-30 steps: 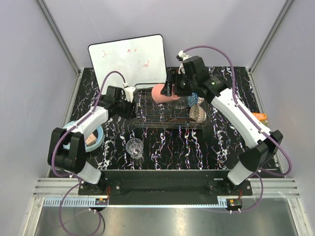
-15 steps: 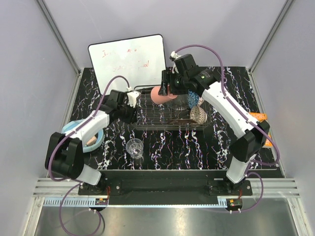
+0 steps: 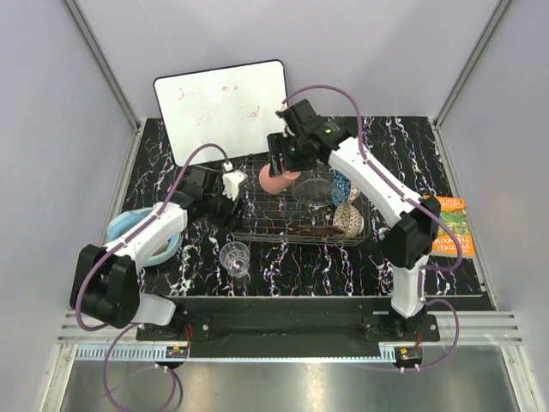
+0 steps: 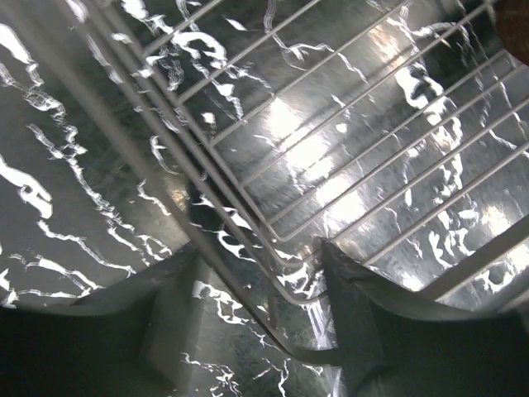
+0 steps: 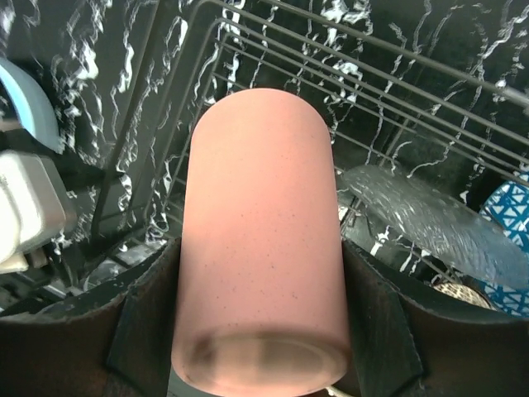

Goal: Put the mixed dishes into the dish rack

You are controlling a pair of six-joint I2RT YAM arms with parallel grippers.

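My right gripper [image 3: 281, 172] is shut on the pink plastic cup [image 3: 274, 180], held on its side above the back left of the dish rack [image 3: 257, 233]. In the right wrist view the cup [image 5: 260, 240] fills the space between the fingers [image 5: 145, 322]. The clear glass bowl [image 3: 313, 189], blue patterned bowl [image 3: 341, 184], cream-gold bowl [image 3: 347, 219] and dark red floral plate [image 3: 304, 229] sit in the rack. The clear stemmed glass [image 3: 235, 257] stands on the table in front of the rack. My left gripper [image 3: 233, 199] grips the rack's left rim wire [image 4: 248, 273].
A white whiteboard [image 3: 223, 107] leans at the back left. A plain light-blue bowl [image 3: 129, 227] lies at the left under my left arm. A colourful book [image 3: 448, 227] lies at the right edge of the table.
My right gripper carried the pink cup leftward over the rack's left side. My left gripper moved nearer and the rack shifted toward the front with it.
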